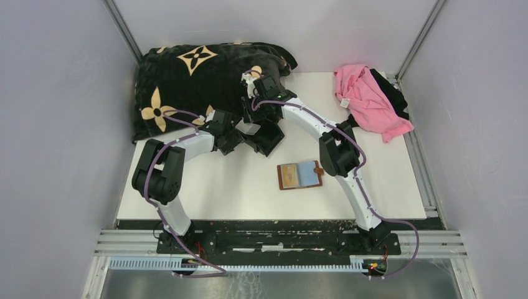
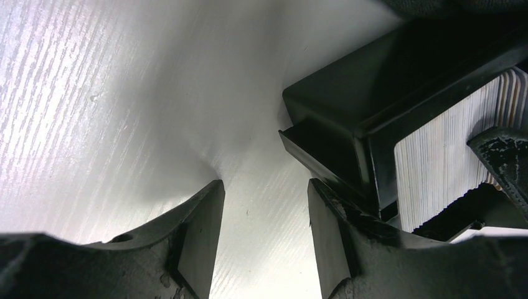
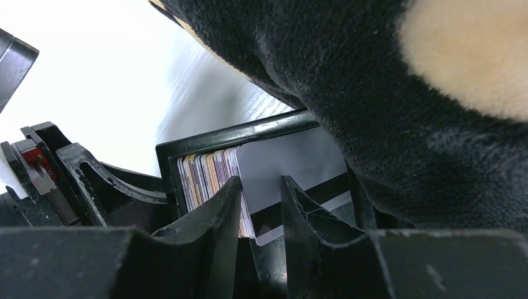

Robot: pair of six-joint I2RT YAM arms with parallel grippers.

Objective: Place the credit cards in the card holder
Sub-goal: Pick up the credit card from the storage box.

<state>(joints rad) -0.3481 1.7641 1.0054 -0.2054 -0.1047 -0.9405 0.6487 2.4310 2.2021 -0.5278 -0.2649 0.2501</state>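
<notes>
White table, grey walls. A blanket lies behind the left pincer, which is released with nothing between its jaws; the tray is just to its right. The cards stand in the tray. The right pincer straddles the front card at its edge, jaws partly apart; whether it grasps cannot be told. The holder lies open nearer the bases, apart from it. A pink cloth lies farther right.

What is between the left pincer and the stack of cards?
The black tray's wall. The left wrist view shows the open left pincer beside the tray, with that wall standing between it and the credit cards inside.
</notes>
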